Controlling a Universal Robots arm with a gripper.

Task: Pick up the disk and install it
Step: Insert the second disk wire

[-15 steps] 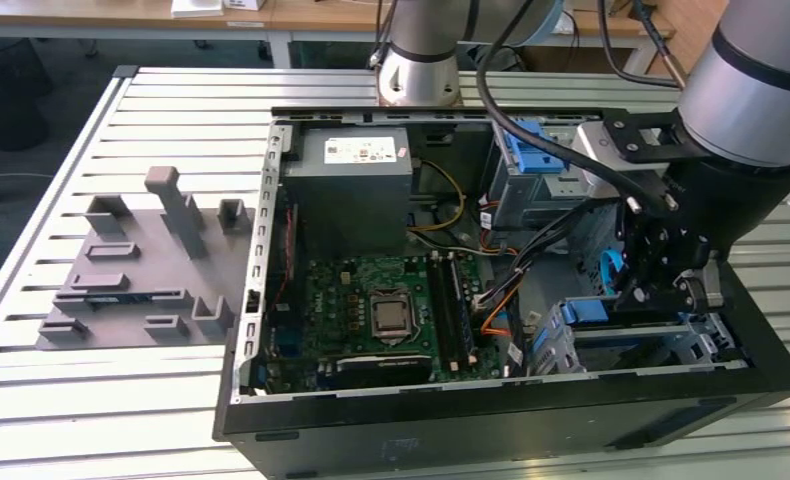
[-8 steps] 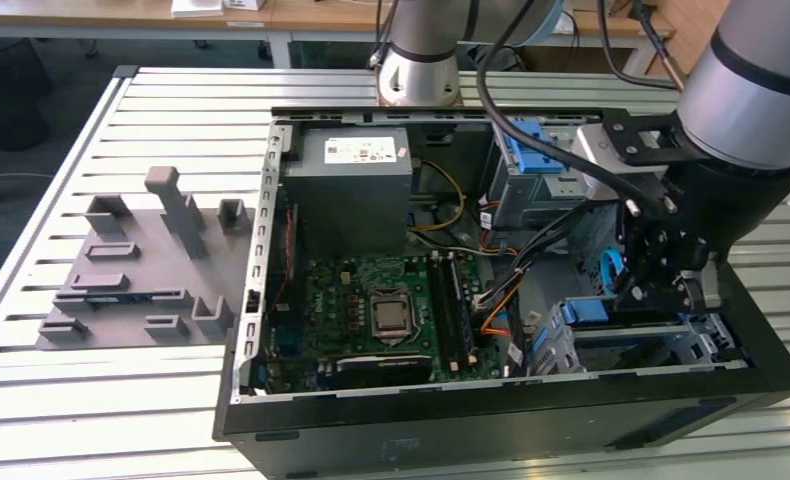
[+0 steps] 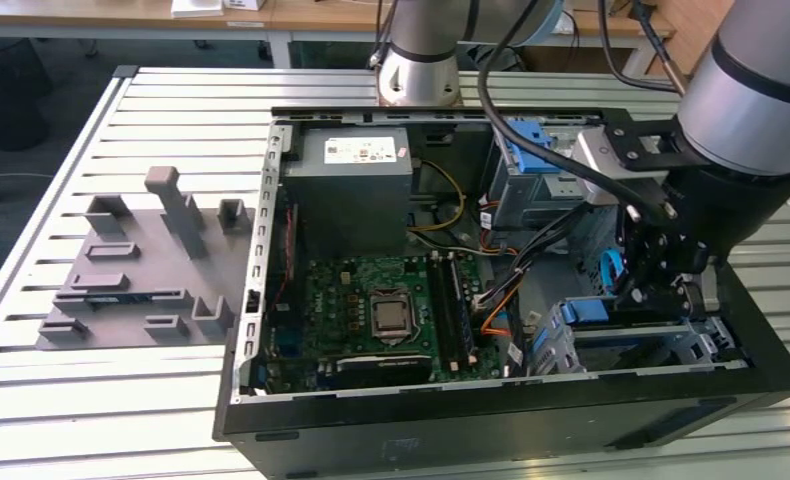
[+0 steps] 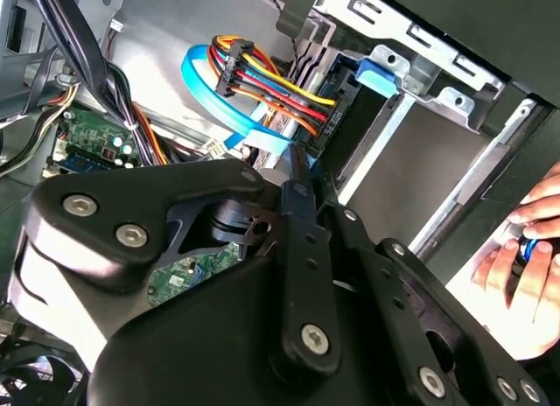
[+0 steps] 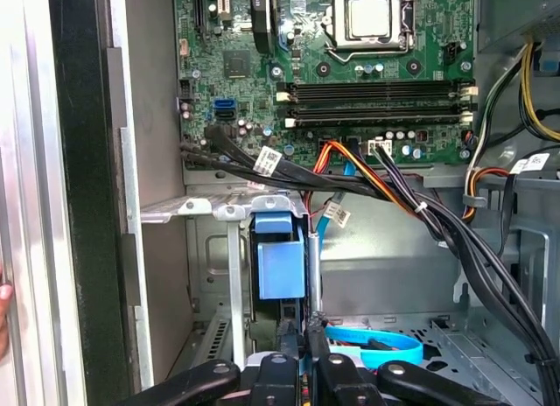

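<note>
An open case (image 3: 502, 430) lies on a slatted desk (image 3: 168, 100), with the arm reaching into its corner at the exterior view's right. The end effector (image 3: 662, 290) hangs low over the drive cage (image 3: 689, 345) there.

In the first wrist view the end effector (image 5: 304, 332) points at the disk (image 5: 280, 270), which stands edge-on in the cage (image 5: 219, 209): a blue rail faces the camera and a silver metal edge runs beside it. The fingers (image 5: 291, 336) are drawn close together with barely a gap, and their tips meet the near end of the disk. Whether they pinch any part of it cannot be told.

In the second wrist view the end effector (image 4: 296, 161) reaches toward the disk (image 4: 350, 126), a dark slab with a blue tab at its far end, set between the cage's metal walls. A bundle of coloured wires (image 4: 280, 87) ends at a black plug against the disk, and a flat blue cable (image 4: 210, 91) loops just beside it.

The motherboard (image 3: 368, 300) lies in the middle of the case, with the power supply (image 3: 355, 190) beyond it. A grey fixture (image 3: 128, 270) stands on the desk at the exterior view's left, well apart from the case. A person's hand (image 4: 525, 248) is off to the side of the case.
</note>
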